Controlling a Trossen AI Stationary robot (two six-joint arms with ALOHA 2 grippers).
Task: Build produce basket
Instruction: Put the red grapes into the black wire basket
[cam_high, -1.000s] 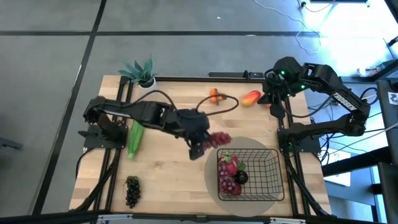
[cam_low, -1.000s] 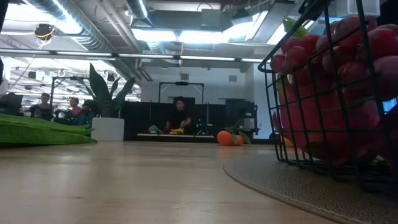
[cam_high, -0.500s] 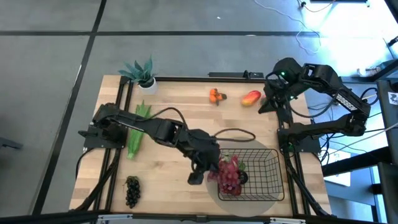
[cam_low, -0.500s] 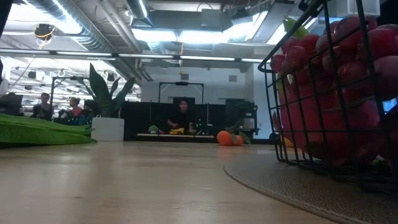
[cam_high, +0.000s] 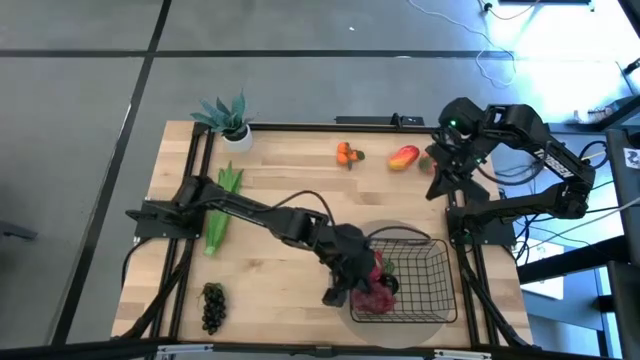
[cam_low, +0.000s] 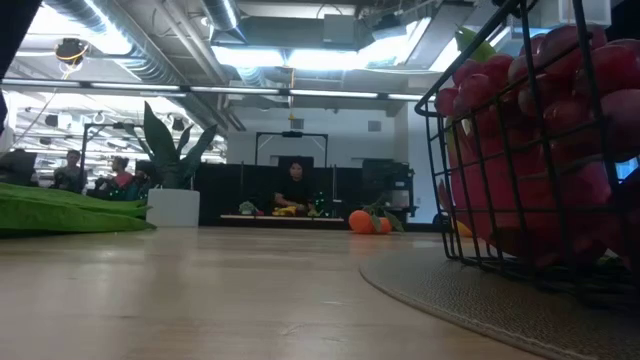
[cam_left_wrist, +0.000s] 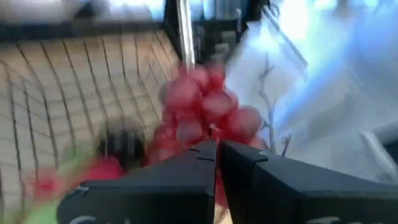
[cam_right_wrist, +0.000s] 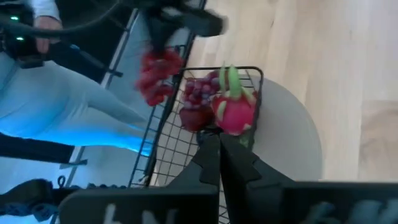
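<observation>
Holding dragon fruit (cam_right_wrist: 235, 114) and grapes (cam_right_wrist: 200, 91), the basket (cam_high: 425, 290) sits beneath left claw (cam_left_wrist: 217, 144) clenching red grapes (cam_left_wrist: 205, 112).

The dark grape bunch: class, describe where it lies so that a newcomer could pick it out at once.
Start at the wooden table and go to its near left corner, on the side away from the black wire basket. There the dark grape bunch lies alone on bare wood, just below the long green leafy stalk. Unlike the red grapes at the basket, it is almost black.

A wooden table (cam_high: 280, 180) holds a grey mat (cam_high: 345, 300), mango (cam_high: 403, 157), tangerines (cam_high: 346, 153).
</observation>
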